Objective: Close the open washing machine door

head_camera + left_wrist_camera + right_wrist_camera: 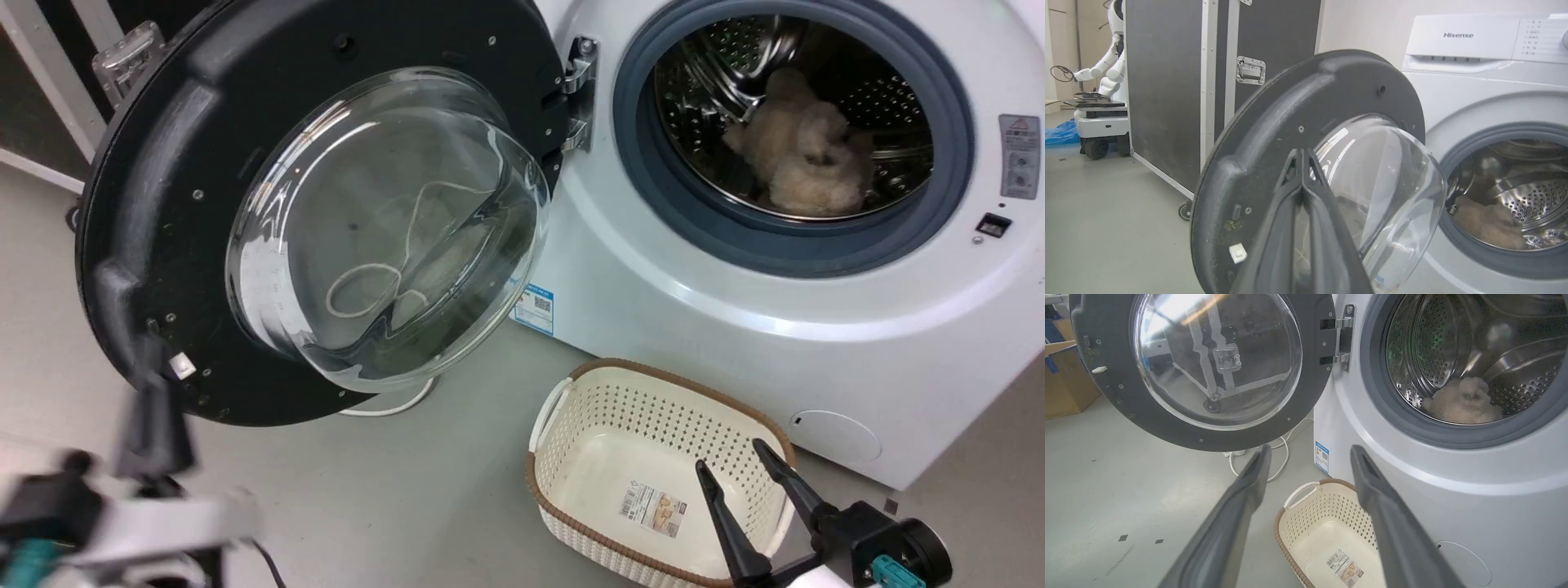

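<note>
While the door (163, 163) stands open, the left claw (1301, 152) is pinched narrow near its rim; the right claw (1308, 451) gapes wide.

Lab with flight case (1167, 102), second robot (1106, 73), washer (1474, 85).

Washing machine door (163, 163) hanging open directly ahead of left gripper (1300, 153), washing machine (735, 327) standing to its right. Basket (620, 408) sitting on floor (408, 490) under right gripper (728, 454); fluffy item (804, 155) lying in drum (735, 65) beyond.
</note>
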Controlling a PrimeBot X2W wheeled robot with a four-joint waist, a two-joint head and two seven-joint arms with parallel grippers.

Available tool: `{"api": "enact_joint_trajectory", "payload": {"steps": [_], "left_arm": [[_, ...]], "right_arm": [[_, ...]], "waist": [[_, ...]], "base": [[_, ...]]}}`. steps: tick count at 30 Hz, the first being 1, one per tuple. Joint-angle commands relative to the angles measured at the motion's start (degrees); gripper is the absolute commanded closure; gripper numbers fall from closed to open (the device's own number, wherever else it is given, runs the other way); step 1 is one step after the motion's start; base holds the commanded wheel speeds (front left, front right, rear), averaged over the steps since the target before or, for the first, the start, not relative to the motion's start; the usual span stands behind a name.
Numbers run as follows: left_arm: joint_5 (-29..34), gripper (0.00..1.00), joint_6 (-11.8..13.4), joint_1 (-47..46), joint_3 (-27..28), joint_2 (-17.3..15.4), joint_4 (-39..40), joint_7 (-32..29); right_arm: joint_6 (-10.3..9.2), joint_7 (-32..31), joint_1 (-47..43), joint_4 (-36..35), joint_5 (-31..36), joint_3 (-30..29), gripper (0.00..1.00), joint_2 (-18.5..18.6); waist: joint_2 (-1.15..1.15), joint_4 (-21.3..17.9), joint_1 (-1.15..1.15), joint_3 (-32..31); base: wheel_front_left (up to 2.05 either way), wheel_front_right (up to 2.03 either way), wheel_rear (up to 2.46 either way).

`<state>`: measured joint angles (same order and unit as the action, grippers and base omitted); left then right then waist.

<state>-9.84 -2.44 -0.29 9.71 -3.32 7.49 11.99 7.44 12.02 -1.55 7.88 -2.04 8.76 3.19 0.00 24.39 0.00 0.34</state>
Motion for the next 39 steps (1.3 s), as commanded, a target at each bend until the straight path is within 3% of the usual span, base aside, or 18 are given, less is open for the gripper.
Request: {"api": "enact_joint_trajectory", "payload": {"steps": [1,5,10,15,20,25,27,29,39], "left_arm": [[-2.3,1.0,-0.9,-3.0,2.7,0.1,0.7,0.7],[-9.9,1.0,-2.2,-8.7,9.3,-1.3,-0.9,1.1],[-22.4,1.0,-3.0,-18.1,17.6,-8.5,-9.5,-3.7],[-33.0,1.0,-1.8,-26.9,24.1,-16.7,-22.1,-13.8],[-42.4,1.0,0.2,-33.2,27.5,-22.6,-34.9,-27.0],[-49.0,1.0,0.6,-36.0,26.6,-23.9,-42.4,-40.9],[-49.8,1.0,0.4,-36.1,26.3,-23.9,-43.1,-43.0],[-52.6,1.0,-0.9,-36.0,25.9,-23.6,-44.1,-48.2],[-58.9,1.0,-4.0,-28.8,26.9,-22.2,-37.9,-58.0]], "right_arm": [[0.04,0.6,-0.9,-0.2,0.3,-0.1,0.0,0.0],[0.04,1.1,0.0,-0.2,0.7,0.5,0.0,0.2],[0.04,1.7,1.6,0.1,0.7,1.2,0.0,0.8],[0.04,2.3,2.8,0.6,0.4,1.7,0.0,1.3],[0.05,2.9,3.7,1.2,0.0,2.3,0.0,1.9],[0.05,3.0,4.3,1.4,-0.2,2.5,0.0,2.3],[0.05,3.0,4.4,1.5,-0.3,2.6,0.0,2.4],[0.05,3.0,4.6,1.7,-0.4,2.9,0.0,2.4],[0.05,3.0,3.9,2.4,-0.9,2.1,0.0,1.7]], "waist": [[0.0,0.2,0.0,0.8],[0.0,-1.0,0.0,2.7],[0.0,-2.6,0.0,5.0],[0.0,-4.0,0.0,7.0],[0.0,-4.7,0.0,8.5],[0.0,-5.4,0.0,9.2],[0.0,-5.6,0.0,9.2],[0.0,-6.0,0.0,9.2],[0.0,-8.0,0.0,5.9]], "base": [[0.0,0.0,0.0],[0.0,0.0,0.0],[0.0,0.0,0.0],[0.0,0.0,0.0],[0.0,0.0,0.0],[0.0,0.0,0.0],[0.0,0.0,0.0],[0.0,0.0,0.0],[0.0,0.0,0.0]]}}
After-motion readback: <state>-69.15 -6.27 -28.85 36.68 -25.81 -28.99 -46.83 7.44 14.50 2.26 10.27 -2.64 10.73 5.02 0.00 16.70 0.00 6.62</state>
